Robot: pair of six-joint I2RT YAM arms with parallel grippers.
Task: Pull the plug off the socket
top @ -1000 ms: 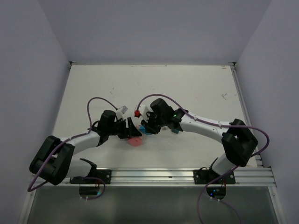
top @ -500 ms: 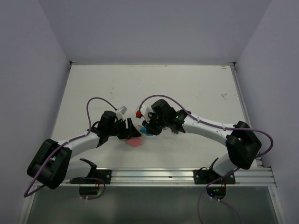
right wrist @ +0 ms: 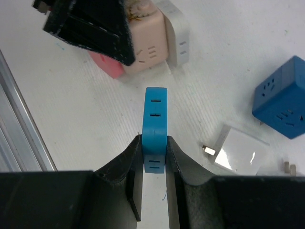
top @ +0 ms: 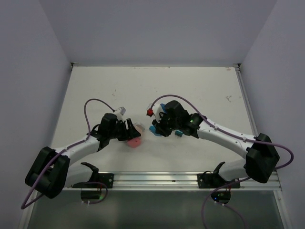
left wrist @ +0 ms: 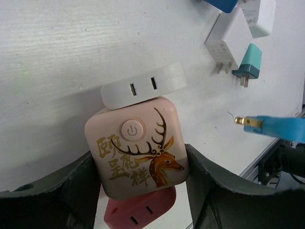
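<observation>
Left hand [left wrist: 140, 193] grips pink socket [left wrist: 138, 152] by its sides; right hand [right wrist: 154, 160] clamps blue plug [right wrist: 155, 114], apart from the socket.

top camera looks down from behind; both close-in wrist cameras share the pale pink socket [left wrist: 138, 148].

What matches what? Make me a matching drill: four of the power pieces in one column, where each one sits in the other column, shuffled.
Things:
1. pink deer socket cube
2. light blue plug adapter
3. dark blue socket cube
4. white adapter

Places:
A. clamped in the right gripper
B. loose on the table
C. between the fingers of the left gripper
D. flush against the pink deer socket cube

Pairs: 1-C, 2-A, 3-B, 4-D
</observation>
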